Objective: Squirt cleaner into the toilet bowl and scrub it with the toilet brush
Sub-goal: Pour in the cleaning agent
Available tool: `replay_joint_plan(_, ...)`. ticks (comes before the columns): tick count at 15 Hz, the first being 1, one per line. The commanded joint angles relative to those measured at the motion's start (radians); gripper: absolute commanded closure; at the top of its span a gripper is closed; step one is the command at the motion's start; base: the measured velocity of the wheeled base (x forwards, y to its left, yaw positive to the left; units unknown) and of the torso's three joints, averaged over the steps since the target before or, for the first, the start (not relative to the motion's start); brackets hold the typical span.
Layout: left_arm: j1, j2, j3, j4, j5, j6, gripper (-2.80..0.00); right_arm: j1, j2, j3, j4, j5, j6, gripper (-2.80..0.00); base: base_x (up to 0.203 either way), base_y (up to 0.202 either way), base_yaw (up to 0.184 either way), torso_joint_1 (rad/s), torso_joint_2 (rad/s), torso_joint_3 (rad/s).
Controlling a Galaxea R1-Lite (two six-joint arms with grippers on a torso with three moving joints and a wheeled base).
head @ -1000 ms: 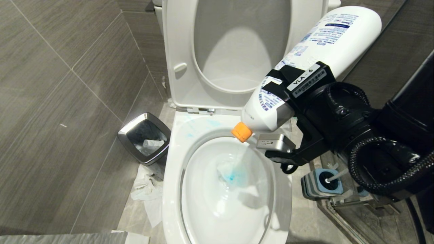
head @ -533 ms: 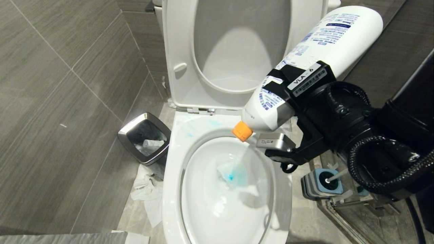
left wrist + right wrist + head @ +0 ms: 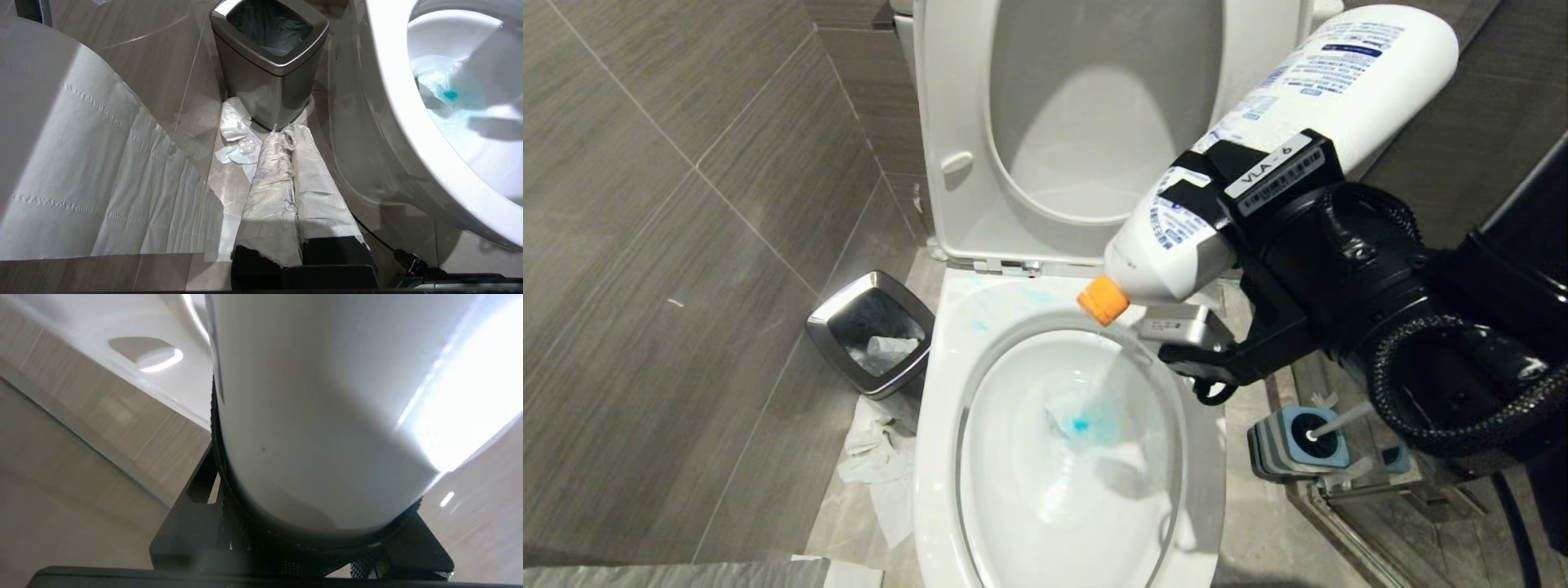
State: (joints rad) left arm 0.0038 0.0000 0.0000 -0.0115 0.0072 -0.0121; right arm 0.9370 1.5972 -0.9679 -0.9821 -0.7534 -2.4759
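Steel bin (image 3: 870, 331) beside crumpled tissue (image 3: 874, 457)

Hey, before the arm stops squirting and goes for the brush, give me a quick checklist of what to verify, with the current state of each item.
1. Right gripper firmly clamped on the cleaner bottle: ok, jaws grip its body.
2. Orange nozzle over the toilet bowl, not the floor: ok, tilted down over the back rim.
3. Cleaner in the bowl: ok, a blue patch sits in the water.
4. Seat and lid up: ok.
5. Toilet brush in its holder, reachable: ok, standing on the floor beside the bowl.
6. Left gripper free: ok, shut on nothing, fingers wrapped in paper, low beside the bin.
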Motion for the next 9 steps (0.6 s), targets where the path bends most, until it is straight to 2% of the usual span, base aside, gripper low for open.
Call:
replay_joint_plan(1, 0.001, 0.000, 0.008, -0.001, 0.000, 0.000, 0.00, 0.000, 0.011, 0.002, -0.050, -0.006, 0.034, 0.00, 0.000, 0.000, 0.000, 0.000, 0.00, 0.000)
replay_joint_plan(2, 0.001, 0.000, 0.008, -0.001, 0.000, 0.000, 0.00, -0.001, 0.017, 0.006, -0.077, -0.017, 0.110, 0.00, 0.000, 0.000, 0.000, 0.000, 0.00, 0.000)
replay_joint_plan(4, 0.001, 0.000, 0.008, -0.001, 0.000, 0.000, 0.00, 0.000, 0.027, 0.009, -0.095, -0.105, 0.325, 0.00, 0.000, 0.000, 0.000, 0.000, 0.00, 0.000)
replay_joint_plan(6, 0.001, 0.000, 0.008, -0.001, 0.000, 0.000, 0.00, 0.000, 0.038, 0.002, -0.101, -0.167, 0.500, 0.00, 0.000, 0.000, 0.000, 0.000, 0.00, 0.000)
replay_joint_plan(9, 0.001, 0.000, 0.008, -0.001, 0.000, 0.000, 0.00, 0.000, 0.047, -0.004, -0.102, -0.183, 0.705, 0.00, 0.000, 0.000, 0.000, 0.000, 0.00, 0.000)
